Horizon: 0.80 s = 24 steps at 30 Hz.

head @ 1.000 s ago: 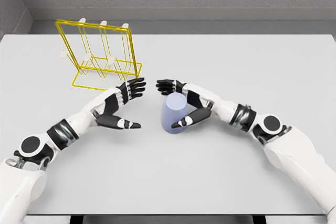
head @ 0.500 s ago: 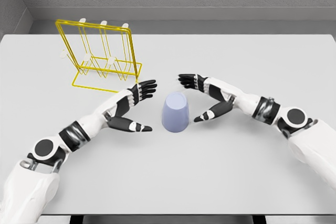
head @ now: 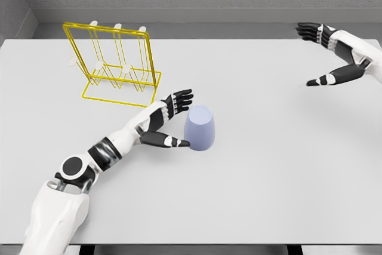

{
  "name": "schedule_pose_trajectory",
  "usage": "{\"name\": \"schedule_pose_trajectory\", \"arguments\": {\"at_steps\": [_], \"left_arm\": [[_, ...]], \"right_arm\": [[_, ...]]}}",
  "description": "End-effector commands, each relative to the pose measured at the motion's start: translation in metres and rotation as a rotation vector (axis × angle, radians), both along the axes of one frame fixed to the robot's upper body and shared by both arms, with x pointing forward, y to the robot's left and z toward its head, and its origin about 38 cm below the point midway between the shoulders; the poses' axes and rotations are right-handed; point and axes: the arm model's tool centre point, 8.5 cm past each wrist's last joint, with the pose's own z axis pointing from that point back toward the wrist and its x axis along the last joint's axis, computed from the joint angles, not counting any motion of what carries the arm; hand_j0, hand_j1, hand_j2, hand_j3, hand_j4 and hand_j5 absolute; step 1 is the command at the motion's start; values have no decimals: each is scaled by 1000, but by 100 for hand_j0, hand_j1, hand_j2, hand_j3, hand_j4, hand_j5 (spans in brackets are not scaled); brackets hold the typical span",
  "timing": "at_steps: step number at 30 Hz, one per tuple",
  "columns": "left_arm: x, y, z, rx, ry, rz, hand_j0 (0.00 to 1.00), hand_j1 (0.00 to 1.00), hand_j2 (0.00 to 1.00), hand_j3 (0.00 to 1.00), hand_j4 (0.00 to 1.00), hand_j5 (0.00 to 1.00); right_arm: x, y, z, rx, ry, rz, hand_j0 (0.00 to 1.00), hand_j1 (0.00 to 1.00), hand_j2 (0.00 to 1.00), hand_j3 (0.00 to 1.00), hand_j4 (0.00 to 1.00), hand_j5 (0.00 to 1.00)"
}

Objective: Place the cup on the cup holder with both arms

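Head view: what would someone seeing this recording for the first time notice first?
Probably the pale blue cup, standing upside down near the middle of the grey table, with the left robot hand open right beside it, thumb at its base. Next, the yellow wire cup holder standing at the table's far left. The right robot hand hangs open far off at the upper right, well away from the cup.

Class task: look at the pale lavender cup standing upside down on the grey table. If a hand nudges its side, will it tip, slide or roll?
The pale lavender tapered cup rests on its wider rim, so it would probably slide rather than tip. Its smooth, rigid-looking wall may slip between the left hand's open fingers. If toppled, its taper would likely make it roll in a curve.
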Motion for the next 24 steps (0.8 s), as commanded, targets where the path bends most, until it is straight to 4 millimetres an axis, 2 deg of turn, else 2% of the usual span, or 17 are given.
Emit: {"name": "schedule_pose_trajectory", "arguments": {"at_steps": [1,3,4,7,9,11,16,17,21,23,24], "left_arm": [[0,-1,-2,-8,10,0,100,100,100,100,100,100],[-3,-9,-4,-6,12,-22,100,100,100,100,100,100],[-3,-12,-4,-13,13,-25,100,100,100,100,100,100],[-4,-17,-4,-20,14,-32,100,100,100,100,100,100],[-3,-17,-4,-18,12,-32,100,100,100,100,100,100],[-3,-16,-3,-18,12,-30,100,100,100,100,100,100],[0,-17,0,-19,5,-33,100,100,100,100,100,100],[-1,-18,0,-21,5,-33,100,100,100,100,100,100],[0,-22,1,-28,3,-36,100,100,100,100,100,100],[0,-22,1,-30,3,-37,100,100,100,100,100,100],[-2,-26,0,-29,6,-47,100,100,100,100,100,100]], "right_arm": [[-4,-15,5,-30,3,-21,100,100,100,100,100,100],[-3,-9,13,-27,-27,-2,100,100,100,100,100,100],[-7,-8,17,-45,-115,43,100,100,100,100,100,100],[-9,-9,1,-261,-99,72,100,100,100,100,100,100],[-8,-11,4,-268,-102,67,100,100,100,100,100,100],[-11,-12,-6,-300,-72,82,100,100,100,100,100,100],[-8,-3,-1,-297,-88,100,100,100,100,100,100,100],[-7,2,5,-293,-105,112,100,100,100,100,100,100],[-7,6,2,-294,-102,122,100,100,100,100,100,100],[-3,11,16,-297,-138,134,100,100,100,100,100,100],[-4,12,15,-297,-134,137,100,100,100,100,100,100]]}}
